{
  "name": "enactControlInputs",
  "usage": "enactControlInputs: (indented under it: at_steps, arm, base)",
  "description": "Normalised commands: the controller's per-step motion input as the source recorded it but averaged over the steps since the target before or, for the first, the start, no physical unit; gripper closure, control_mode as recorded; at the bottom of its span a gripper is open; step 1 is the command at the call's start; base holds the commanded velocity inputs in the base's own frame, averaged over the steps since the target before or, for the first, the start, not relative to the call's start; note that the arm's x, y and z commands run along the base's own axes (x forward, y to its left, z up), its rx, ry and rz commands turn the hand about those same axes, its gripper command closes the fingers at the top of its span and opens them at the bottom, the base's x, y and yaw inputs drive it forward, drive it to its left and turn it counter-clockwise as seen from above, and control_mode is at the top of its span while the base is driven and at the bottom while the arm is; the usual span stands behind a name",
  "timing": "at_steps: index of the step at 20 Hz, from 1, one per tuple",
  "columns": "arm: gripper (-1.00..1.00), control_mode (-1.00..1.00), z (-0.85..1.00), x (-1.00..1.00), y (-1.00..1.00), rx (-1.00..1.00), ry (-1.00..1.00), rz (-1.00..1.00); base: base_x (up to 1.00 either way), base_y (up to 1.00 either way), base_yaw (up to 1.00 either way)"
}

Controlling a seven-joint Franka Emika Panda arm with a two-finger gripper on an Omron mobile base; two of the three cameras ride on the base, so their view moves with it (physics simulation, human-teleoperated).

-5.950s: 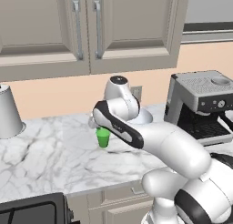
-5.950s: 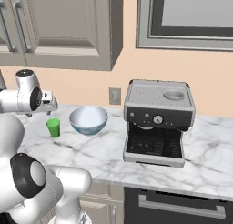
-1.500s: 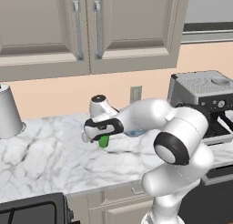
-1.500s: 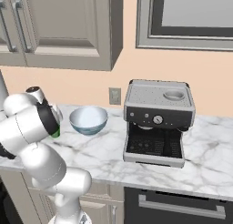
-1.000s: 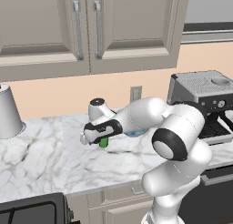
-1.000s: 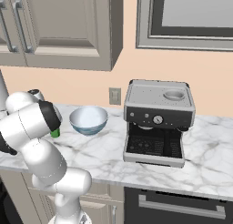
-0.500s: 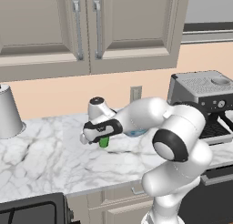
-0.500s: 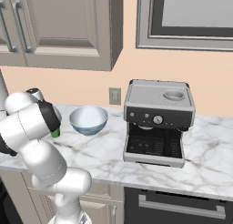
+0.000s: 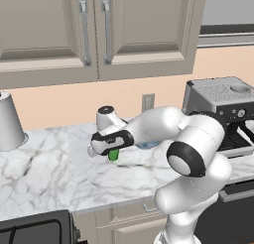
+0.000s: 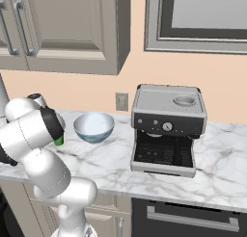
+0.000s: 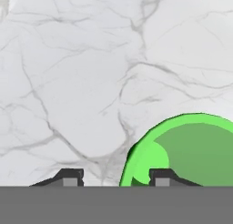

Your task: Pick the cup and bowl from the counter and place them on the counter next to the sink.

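Round glossy green cup [image 11: 186, 150] on veined marble counter [image 11: 91, 73]

Surface: white marble counter [image 9: 54, 173] with grey veining, over panelled cabinets.
Cup: green cup [image 9: 113, 155] stands on it, largely behind the arm.
Bowl: pale blue bowl [image 10: 93, 126] right of the cup.
Right: coffee machine [image 10: 166, 130].
Far left: white cone-shaped vessel [image 9: 9, 122], possibly a jug.

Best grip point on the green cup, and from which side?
Pinch the rim wall of the cup from straight above: it stands upright and open-mouthed, has no handle, and tapers, so one jaw inside and one outside should hold. The bowl sits apart, clear of that approach.
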Motion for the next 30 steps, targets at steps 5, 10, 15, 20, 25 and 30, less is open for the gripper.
enactControlInputs:
  at_steps: [5, 10, 15, 20, 25, 30]
  arm:
    - [1.00, -1.00, 0.05, -0.09, 0.00, 0.00, -0.02, 0.00]
    - [1.00, -1.00, 0.37, -0.64, -0.03, 0.00, -0.10, 0.00]
    - [1.00, -1.00, 0.61, -0.83, -0.35, 0.03, -0.10, -0.01]
    - [1.00, -1.00, 0.45, -0.53, -0.84, 0.09, 0.00, -0.02]
    - [1.00, -1.00, 0.32, -0.26, -1.00, 0.11, 0.00, -0.01]
    - [1.00, -1.00, 0.41, -0.44, -0.85, 0.14, 0.00, 0.00]
  base:
    - [0.00, 0.00, 0.00]
    - [0.00, 0.00, 0.00]
    - [0.00, 0.00, 0.00]
    - [0.00, 0.00, 0.00]
    - [0.00, 0.00, 0.00]
    - [0.00, 0.00, 0.00]
